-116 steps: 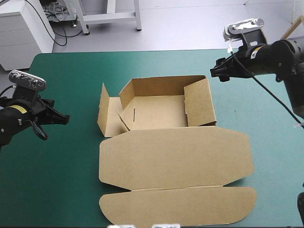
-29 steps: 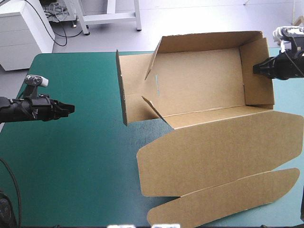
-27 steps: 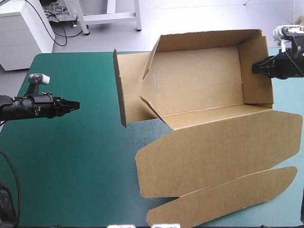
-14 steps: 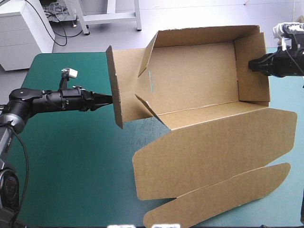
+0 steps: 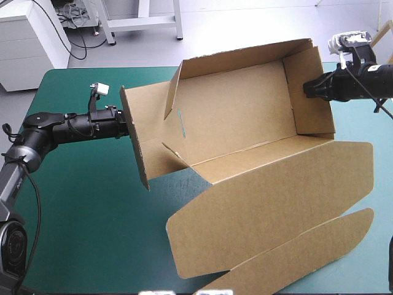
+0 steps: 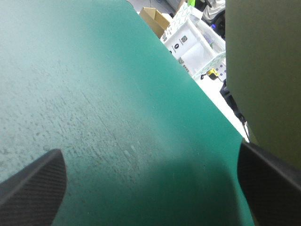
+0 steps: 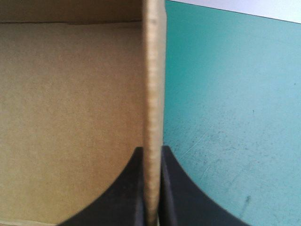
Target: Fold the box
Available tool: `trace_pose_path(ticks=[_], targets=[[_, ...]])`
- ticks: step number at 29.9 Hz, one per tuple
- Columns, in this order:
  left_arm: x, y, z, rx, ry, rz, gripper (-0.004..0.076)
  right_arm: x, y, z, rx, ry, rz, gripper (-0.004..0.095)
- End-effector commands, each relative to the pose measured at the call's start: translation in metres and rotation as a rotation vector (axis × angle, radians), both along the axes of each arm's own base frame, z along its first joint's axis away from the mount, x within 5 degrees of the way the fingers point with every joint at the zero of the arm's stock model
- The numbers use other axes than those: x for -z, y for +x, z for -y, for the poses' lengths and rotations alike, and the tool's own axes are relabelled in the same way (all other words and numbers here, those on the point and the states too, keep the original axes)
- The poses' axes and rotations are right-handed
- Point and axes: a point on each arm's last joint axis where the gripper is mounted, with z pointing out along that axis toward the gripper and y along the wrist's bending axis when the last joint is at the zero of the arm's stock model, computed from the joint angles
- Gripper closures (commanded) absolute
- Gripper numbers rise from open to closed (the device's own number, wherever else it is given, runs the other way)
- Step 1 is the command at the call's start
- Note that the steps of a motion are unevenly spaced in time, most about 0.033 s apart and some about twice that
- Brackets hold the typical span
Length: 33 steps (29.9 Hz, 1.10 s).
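The brown box (image 5: 239,117) hangs tilted above the table, an open tray with its long lid panels (image 5: 276,203) trailing toward the front edge. My right gripper (image 5: 310,88) is shut on the top of the right end wall; in the right wrist view the wall's edge (image 7: 153,94) runs between the black fingers (image 7: 135,193) of that gripper (image 7: 153,153). My left gripper (image 5: 123,126) reaches the outer face of the box's left flap (image 5: 136,144). In the left wrist view this gripper (image 6: 150,193) stands open, and the flap's board (image 6: 263,70) is ahead of one finger (image 6: 273,183).
The teal-green cover (image 5: 80,215) lies bare at the front left under my left arm. The table's far edge (image 5: 92,69) runs behind the box. The lid's outer panel (image 5: 301,258) comes close to the front right edge.
My left arm has swung right, up to the box's left flap, and its fingers have opened. The box, held by the right gripper, has shifted left and tilted more.
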Motion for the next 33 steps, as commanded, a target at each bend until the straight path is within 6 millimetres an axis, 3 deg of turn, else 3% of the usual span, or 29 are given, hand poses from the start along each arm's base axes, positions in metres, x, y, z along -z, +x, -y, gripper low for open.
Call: trace_pose_path(ticks=[1, 6, 13, 25, 33], targets=[[-0.033, -0.014, 0.006, 0.069, -0.138, 0.072, 0.0009, -0.023, -0.006, -0.001, 0.075, 0.058, 0.105, 0.0927], [-0.048, -0.024, 0.011, 0.078, -0.161, 0.124, 0.0009, -0.023, -0.004, 0.001, 0.127, 0.031, 0.112, 0.0919], [-0.068, -0.04, 0.018, 0.103, -0.168, 0.205, 0.0009, -0.024, 0.004, -0.018, 0.184, -0.022, 0.159, 0.0918], [-0.07, -0.045, 0.033, 0.146, -0.185, 0.209, 0.0009, -0.03, 0.006, -0.067, 0.176, -0.054, 0.261, 0.0916], [-0.072, -0.041, 0.034, 0.103, -0.201, 0.212, 0.001, -0.032, 0.006, -0.068, 0.192, -0.033, 0.265, 0.0917]])
